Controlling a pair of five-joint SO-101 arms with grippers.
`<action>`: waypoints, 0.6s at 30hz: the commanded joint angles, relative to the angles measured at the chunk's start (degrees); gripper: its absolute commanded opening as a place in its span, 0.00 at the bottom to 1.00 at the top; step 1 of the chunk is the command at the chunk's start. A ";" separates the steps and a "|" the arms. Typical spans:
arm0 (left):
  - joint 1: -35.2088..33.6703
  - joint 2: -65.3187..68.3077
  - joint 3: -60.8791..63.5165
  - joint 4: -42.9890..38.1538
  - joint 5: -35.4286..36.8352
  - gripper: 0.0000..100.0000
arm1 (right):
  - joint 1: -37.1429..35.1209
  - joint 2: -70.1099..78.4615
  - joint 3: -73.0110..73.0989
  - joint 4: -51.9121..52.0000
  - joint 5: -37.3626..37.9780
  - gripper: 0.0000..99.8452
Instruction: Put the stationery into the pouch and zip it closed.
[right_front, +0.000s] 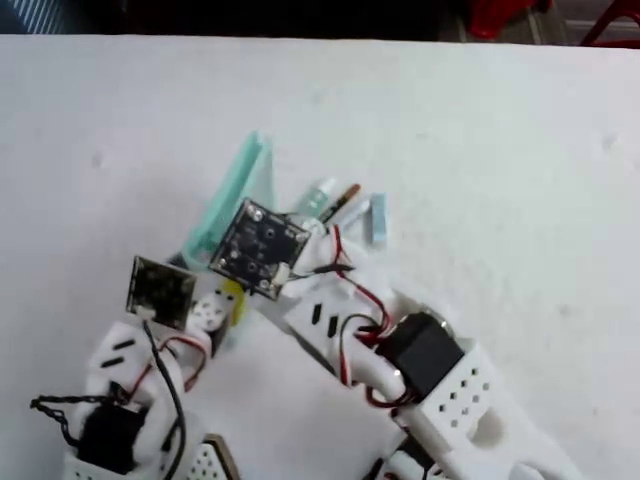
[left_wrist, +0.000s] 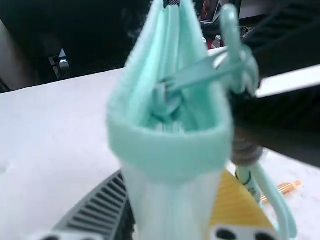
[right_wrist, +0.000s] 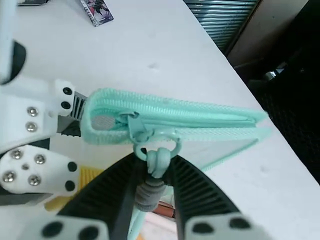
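The mint-green pouch (right_front: 238, 182) stands on edge on the white table (right_front: 480, 130). My left gripper (left_wrist: 170, 220) is shut on one end of the pouch (left_wrist: 167, 145), which sits between its grey ribbed finger and its yellow finger. My right gripper (right_wrist: 152, 175) is shut on the looped zipper pull (right_wrist: 156, 152), with the slider close to the end that the left gripper (right_wrist: 67, 112) holds. Pens (right_front: 335, 203) and a pale blue piece (right_front: 375, 220) lie on the table beside the pouch. An orange pen tip (left_wrist: 282, 188) shows past the pouch.
Both arms crowd the near middle of the table, their camera boards (right_front: 262, 248) above the pouch. The table's far edge (right_front: 320, 38) borders a dark floor. A small printed card (right_wrist: 96, 10) lies farther off.
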 joint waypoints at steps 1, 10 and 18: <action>-0.57 -0.48 -4.31 1.32 -0.18 0.19 | 0.40 -1.63 -1.58 0.04 -0.18 0.02; -0.66 -0.48 -9.41 7.74 -0.70 0.19 | 0.40 -1.63 -6.33 5.14 -0.09 0.02; -0.66 -0.48 -9.41 7.74 -5.19 0.19 | 0.31 -1.71 -6.68 6.29 -0.09 0.02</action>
